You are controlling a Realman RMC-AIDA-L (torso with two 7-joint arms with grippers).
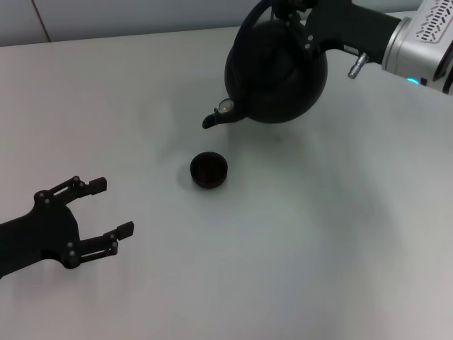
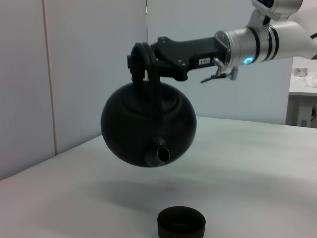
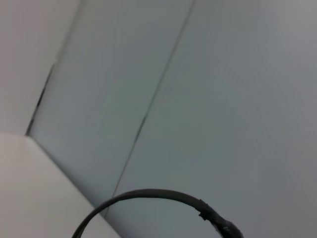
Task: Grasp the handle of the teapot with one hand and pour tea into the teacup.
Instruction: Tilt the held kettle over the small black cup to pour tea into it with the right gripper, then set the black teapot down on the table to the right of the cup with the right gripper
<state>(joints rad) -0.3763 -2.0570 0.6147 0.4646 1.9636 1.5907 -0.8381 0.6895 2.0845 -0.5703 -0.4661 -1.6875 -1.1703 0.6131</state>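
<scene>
A pale, matte tabletop [image 1: 304, 255] is seen filling nearly the whole head view, with soft grey shadows cast across its middle. Along its far edge, a light wall [image 1: 127, 14] is met, marked by a thin vertical seam at the far left. In the left wrist view, a white counter [image 2: 302, 87] is glimpsed at the right, with small objects too blurred to be identified.

Count of things on and over the table [image 1: 340, 248]

One teapot [image 1: 279, 67], one teacup [image 1: 209, 171], two grippers: left [image 1: 102, 209], right [image 1: 290, 10].
</scene>
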